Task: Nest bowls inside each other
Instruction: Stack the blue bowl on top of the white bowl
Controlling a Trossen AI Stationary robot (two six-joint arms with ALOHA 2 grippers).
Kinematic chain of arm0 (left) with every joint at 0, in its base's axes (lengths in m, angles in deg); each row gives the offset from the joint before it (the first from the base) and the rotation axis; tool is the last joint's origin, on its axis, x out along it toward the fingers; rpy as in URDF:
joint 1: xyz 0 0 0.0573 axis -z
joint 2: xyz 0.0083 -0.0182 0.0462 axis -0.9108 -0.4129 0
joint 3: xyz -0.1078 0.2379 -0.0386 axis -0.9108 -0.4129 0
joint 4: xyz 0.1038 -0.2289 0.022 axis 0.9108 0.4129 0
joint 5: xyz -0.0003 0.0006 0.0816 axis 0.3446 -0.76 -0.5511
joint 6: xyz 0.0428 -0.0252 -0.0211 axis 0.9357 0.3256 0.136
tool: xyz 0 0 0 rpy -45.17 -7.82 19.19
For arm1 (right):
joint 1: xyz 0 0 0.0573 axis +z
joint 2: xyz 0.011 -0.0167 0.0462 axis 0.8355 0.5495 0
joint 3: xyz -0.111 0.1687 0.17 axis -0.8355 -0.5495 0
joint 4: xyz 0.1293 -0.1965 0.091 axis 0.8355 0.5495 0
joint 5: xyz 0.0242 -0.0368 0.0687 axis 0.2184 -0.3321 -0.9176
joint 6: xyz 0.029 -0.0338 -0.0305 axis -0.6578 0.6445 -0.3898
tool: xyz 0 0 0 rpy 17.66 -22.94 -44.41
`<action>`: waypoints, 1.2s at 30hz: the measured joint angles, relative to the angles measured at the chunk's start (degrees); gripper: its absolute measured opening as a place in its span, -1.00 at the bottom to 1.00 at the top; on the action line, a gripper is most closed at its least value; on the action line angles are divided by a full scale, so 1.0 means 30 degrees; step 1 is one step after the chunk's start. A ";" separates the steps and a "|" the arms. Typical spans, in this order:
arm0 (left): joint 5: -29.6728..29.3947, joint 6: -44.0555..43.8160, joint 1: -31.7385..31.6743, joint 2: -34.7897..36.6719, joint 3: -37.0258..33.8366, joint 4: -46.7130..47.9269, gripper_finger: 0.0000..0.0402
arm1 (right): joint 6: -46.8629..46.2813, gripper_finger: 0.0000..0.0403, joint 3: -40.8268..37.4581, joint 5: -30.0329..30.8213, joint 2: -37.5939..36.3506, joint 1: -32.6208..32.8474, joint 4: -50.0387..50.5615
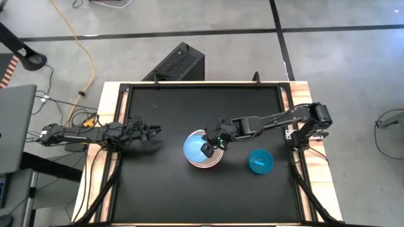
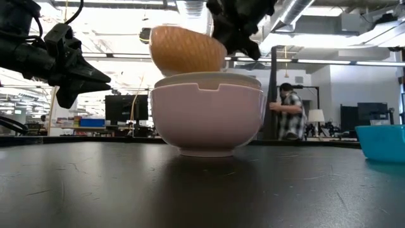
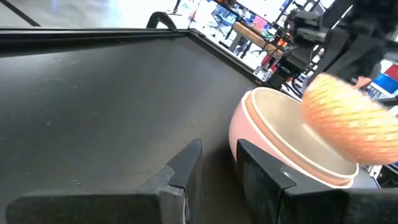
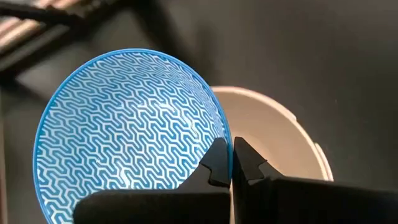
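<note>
A small light blue bowl (image 4: 130, 124) with a wavy pattern inside hangs tilted just above a stack of bowls, with my right gripper (image 4: 231, 163) shut on it. The stack is a pink bowl (image 2: 209, 117) with a pale bowl (image 4: 280, 124) nested in it, standing on its foot at the table's middle (image 1: 213, 162). From the low view the held bowl's outside (image 2: 186, 50) looks orange. A bright cyan-blue bowl (image 1: 260, 161) stands alone to the right. My left gripper (image 3: 219, 171) waits at the left, open with a narrow gap, holding nothing. My right gripper pinches the light blue bowl's rim (image 4: 225, 134), on the side toward the arm, with one finger inside the bowl and one outside. The fingers slant down from the table's right side. The bowl is tilted and clear of the stack, partly over the pale bowl's opening.
The black table top has raised black edges (image 1: 110, 107). There is free room on the near and far halves of the mat. A black box (image 1: 177, 63) stands on the floor beyond the far edge. A person (image 2: 288, 111) stands in the room behind.
</note>
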 joint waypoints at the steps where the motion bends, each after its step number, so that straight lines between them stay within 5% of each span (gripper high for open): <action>1: 0.0005 0.0007 0.0000 0.0005 -0.0003 0.0000 -0.56 | -0.0015 -1.00 0.0000 0.0005 0.0027 -0.0052 0.0254; 36: 0.0022 0.0022 0.0005 0.0005 0.0000 0.0005 -0.56 | -0.1722 -1.00 -0.0357 0.0151 0.1506 -0.0388 0.2381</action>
